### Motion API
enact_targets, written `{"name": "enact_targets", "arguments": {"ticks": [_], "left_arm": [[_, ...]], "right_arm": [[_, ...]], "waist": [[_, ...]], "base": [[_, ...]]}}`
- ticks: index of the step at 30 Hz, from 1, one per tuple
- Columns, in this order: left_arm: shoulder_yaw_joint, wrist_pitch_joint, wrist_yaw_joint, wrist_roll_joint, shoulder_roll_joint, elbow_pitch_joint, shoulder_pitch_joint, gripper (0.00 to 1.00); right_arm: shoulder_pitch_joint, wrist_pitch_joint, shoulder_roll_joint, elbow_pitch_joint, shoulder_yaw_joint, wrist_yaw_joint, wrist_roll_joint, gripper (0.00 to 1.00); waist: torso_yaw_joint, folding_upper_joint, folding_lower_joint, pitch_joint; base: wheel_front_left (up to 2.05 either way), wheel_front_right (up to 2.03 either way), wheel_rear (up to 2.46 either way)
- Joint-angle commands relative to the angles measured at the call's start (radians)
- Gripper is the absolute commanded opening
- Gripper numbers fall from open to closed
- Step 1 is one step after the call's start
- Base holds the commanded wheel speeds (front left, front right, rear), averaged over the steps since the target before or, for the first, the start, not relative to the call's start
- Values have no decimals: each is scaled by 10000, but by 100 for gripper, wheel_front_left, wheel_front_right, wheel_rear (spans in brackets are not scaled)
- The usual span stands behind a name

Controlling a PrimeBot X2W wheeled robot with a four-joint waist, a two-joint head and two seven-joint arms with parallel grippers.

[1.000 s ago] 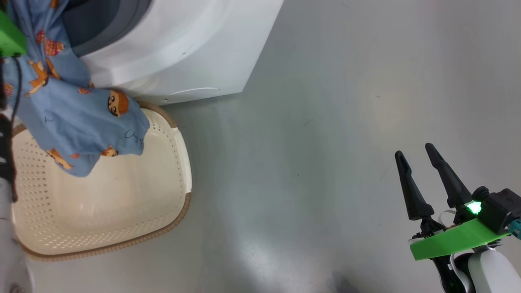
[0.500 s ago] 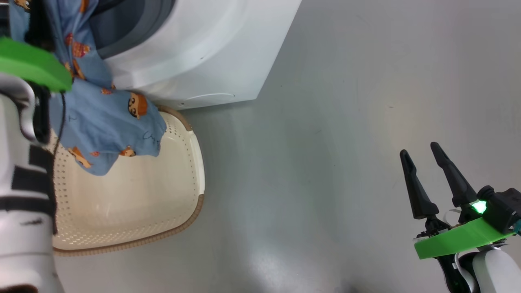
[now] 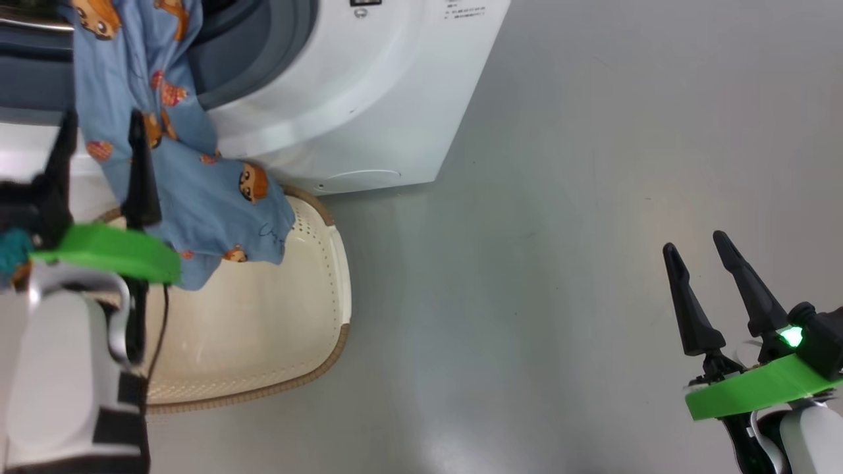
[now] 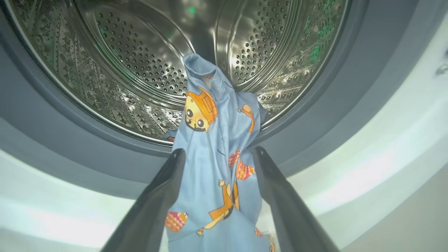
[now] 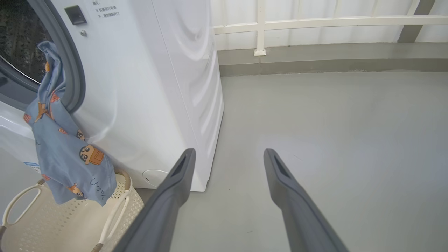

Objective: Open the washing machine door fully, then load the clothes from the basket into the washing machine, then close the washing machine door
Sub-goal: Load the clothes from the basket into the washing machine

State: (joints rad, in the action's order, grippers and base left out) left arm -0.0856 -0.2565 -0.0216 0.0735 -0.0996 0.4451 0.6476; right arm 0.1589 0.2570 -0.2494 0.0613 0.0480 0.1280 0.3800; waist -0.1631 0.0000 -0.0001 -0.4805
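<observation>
Clothes hang from the washing machine over the basket.
Upper left, your left gripper straddles them unclenched; your right gripper gapes empty.

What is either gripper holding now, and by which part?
Nothing. Left gripper and right gripper stand open; the clothes hang from the washing machine, loose between the left fingers.

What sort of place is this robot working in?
Likely a laundry corner, perhaps a balcony: a white washing machine, a cream basket on a bare grey floor, and a pale railing behind.
</observation>
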Motion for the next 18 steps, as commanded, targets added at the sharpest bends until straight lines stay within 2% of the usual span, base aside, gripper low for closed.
{"name": "enact_targets", "arguments": {"ticks": [1,9,18], "left_arm": [[-316,-53,-4,-93,-178,-563,-555,100],[-485,-53,31,13,243,-1920,-2612,100],[-532,-53,-452,205,464,-3510,-4727,100]], "right_arm": [[-413,48,-204,-228,63,27,-45,100],[-665,48,-278,-244,-55,27,-54,100],[-648,48,-357,-227,-62,27,-29,100]], "waist": [[121,0,1,137],[288,0,1,366],[254,0,1,435]], "base": [[0,0,0],[0,0,0],[0,0,0]]}}
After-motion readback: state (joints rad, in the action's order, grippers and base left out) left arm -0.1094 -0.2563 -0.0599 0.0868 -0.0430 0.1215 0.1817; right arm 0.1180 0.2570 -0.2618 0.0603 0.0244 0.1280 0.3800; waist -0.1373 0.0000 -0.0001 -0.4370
